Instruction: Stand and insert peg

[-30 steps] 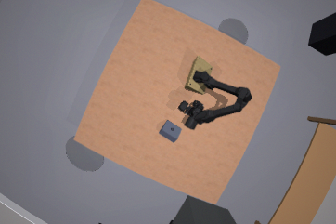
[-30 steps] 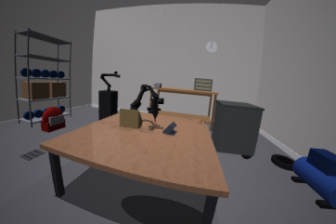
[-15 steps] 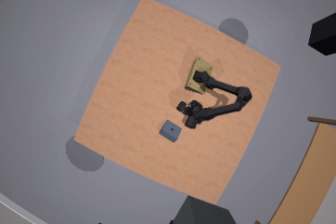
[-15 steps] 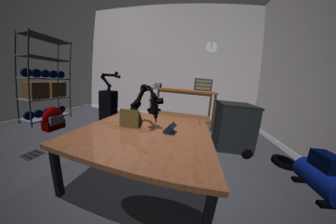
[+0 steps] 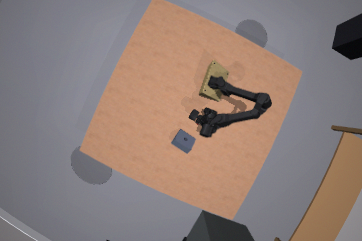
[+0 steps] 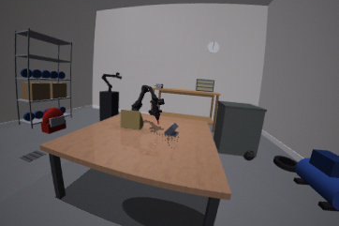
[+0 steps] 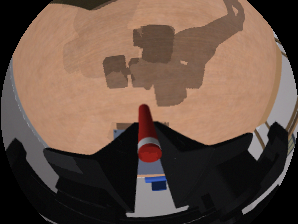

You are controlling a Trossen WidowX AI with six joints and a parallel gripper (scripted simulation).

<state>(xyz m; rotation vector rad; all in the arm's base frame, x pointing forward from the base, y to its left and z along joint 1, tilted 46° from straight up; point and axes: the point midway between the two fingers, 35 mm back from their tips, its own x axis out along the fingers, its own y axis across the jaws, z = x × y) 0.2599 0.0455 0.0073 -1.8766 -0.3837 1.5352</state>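
Black parallel-jaw gripper (image 7: 148, 163) clamps narrowly on the red cylindrical peg with white band (image 7: 148, 137). Peg is held above the wooden table top (image 5: 145, 134), long axis roughly vertical, banded end up in the fingers, plain end pointing down at the table; exterior view shows its red tip (image 6: 159, 122) under the wrist, contact with the table unclear. Small blue-grey sloped panel with one hole (image 5: 183, 141) sits just beside the gripper. Tan base block (image 5: 214, 80) lies behind, under the arm mount.
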